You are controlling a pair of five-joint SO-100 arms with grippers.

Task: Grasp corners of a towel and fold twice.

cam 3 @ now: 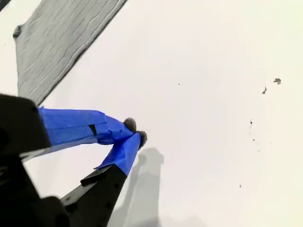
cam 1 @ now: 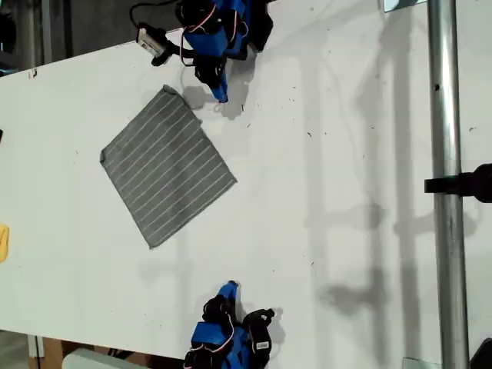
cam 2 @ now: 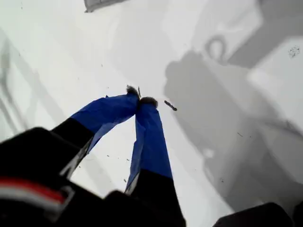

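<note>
Towel (cam 1: 167,169) is lying flat & unfolded on the white surface (cam 1: 346,192), toward the exterior view's left, sitting diamond-wise. My second gripper (cam 1: 223,96) is hovering at the exterior view's top edge, just beside the towel's top corner (cam 1: 165,91) but not touching it. Its jaws are sitting closed w/ nothing between them, tips meeting. My first gripper (cam 1: 231,287) is waiting at the exterior view's bottom edge, well apart from the towel, jaws also closed & empty.
</note>
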